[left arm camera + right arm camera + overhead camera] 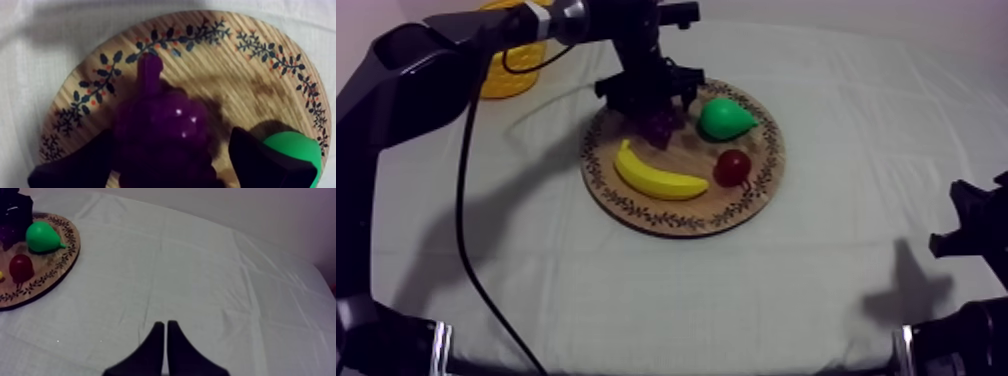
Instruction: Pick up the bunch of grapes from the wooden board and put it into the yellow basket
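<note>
Two fingers [265,165] straddle grapes [165,130] | top view: yellow basket [511,75] beyond board [756,190]

Our left arm [426,60] reaches in from upper left, wrist tipped down, left claw [656,108] lowered, fingers [267,160] spread apart. Our right arm [976,230] sits low, right claw [166,343] closed to a narrow wedge.

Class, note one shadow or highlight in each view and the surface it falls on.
Top view: the black left arm casts a soft shadow on the grey-white cloth beside the round wooden board. Left wrist view: white glints on the purple bunch of grapes, dark shadow on the wood beside it. Right wrist view: cloth creases show as faint shaded lines.
</note>
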`<action>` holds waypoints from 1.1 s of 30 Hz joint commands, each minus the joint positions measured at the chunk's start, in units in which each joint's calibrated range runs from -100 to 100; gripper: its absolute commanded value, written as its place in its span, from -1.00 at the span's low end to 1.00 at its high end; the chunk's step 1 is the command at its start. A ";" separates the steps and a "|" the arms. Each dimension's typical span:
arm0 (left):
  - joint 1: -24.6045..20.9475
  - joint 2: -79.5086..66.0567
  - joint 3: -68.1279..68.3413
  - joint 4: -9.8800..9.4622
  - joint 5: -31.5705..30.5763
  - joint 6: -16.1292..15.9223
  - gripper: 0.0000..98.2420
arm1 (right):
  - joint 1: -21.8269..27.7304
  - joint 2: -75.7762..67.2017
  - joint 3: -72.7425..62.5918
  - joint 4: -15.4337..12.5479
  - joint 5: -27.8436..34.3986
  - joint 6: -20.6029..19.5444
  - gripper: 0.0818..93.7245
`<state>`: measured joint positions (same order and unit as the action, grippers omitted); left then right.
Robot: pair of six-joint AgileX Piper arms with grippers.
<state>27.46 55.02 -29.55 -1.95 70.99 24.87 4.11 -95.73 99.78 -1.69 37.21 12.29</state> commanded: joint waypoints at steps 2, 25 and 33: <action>0.01 -0.72 1.42 0.05 -1.05 0.16 0.60 | 0.03 -0.02 -0.01 0.01 -0.03 -0.01 -0.99; -0.27 -4.44 9.11 2.24 -10.06 -3.15 -0.21 | 0.03 -0.02 -0.01 0.01 -0.03 -0.01 -0.99; -0.11 -17.06 21.53 2.36 -18.61 -4.17 -0.23 | 0.03 -0.02 -0.01 0.01 -0.03 -0.01 -0.99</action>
<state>27.35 42.49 -12.07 0.40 54.11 20.87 4.11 -95.73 99.78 -1.69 37.21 12.29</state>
